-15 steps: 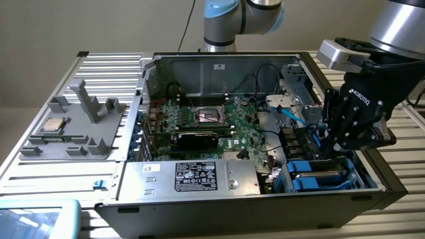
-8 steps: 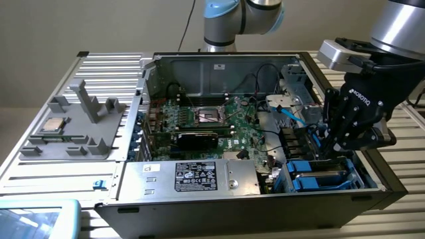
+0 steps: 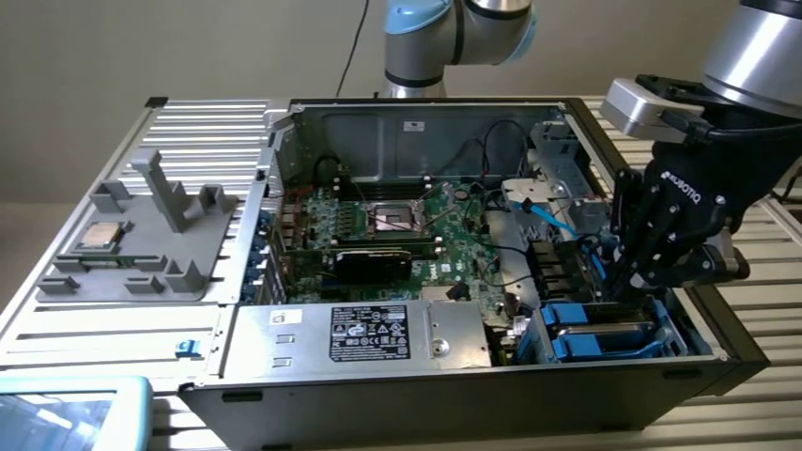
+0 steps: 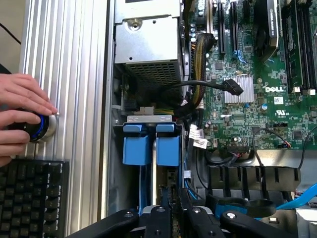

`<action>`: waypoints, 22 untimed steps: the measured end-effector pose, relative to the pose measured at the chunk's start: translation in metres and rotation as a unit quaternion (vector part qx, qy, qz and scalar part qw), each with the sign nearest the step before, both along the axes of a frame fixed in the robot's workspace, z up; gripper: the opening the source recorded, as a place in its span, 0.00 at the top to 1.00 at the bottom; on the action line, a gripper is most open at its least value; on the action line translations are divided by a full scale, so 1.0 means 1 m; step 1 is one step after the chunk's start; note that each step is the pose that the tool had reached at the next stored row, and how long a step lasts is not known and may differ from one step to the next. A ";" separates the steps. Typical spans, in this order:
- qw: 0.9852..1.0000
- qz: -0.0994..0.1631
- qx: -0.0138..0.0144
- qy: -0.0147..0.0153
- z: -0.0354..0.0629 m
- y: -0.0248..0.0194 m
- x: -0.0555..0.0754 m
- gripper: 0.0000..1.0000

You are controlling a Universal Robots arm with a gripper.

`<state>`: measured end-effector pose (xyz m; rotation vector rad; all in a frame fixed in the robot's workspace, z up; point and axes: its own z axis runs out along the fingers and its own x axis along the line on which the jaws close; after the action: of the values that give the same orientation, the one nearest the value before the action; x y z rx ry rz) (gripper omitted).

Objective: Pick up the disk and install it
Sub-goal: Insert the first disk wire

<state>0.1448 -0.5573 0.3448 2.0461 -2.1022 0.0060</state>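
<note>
Two black metal fingers (image 3: 641,246) of the gripper (image 3: 623,287) point straight down into the corner bay of the open black computer case (image 3: 701,362). They are drawn close together, with only a slim gap between the tips. Right under those tips stands the disk (image 3: 599,334), a flat silver-grey drive framed in a blue plastic carrier, set on edge inside the bay. I can't tell whether the tips pinch its upper edge or merely rest at it. Just beside the fingers a light-blue flat cable (image 3: 551,221) loops up. Farther out lies the green circuit board (image 3: 414,225), and near it a large silver box with a black label (image 3: 363,334). Well apart from the fingers, outside the case, a grey moulded tray (image 3: 138,272) carries a small square silver chip (image 3: 100,237). On the ribbed metal tabletop (image 4: 69,74), a person's hand (image 4: 20,106) rests on a round blue-ringed button (image 4: 37,128) beside a black keyboard (image 4: 29,198).
</note>
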 end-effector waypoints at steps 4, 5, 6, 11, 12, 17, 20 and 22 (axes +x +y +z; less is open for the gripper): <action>1.000 0.000 0.000 0.000 -0.0014 -0.0009 0.000 0.83; 1.000 0.000 0.000 0.000 -0.0019 -0.0010 0.000 0.83; 1.000 0.000 0.000 0.000 -0.0025 -0.0011 0.000 0.83; 1.000 0.000 0.000 0.000 -0.0039 -0.0013 0.000 0.83; 1.000 0.000 0.000 0.000 -0.0039 -0.0013 0.000 0.83; 1.000 0.000 0.000 0.000 -0.0042 -0.0013 0.000 0.83; 1.000 0.000 0.001 0.000 -0.0046 -0.0019 0.000 0.83; 1.000 0.000 0.001 0.000 -0.0048 -0.0019 0.000 0.83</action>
<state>0.1449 -0.5592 0.3401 2.0462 -2.1038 0.0040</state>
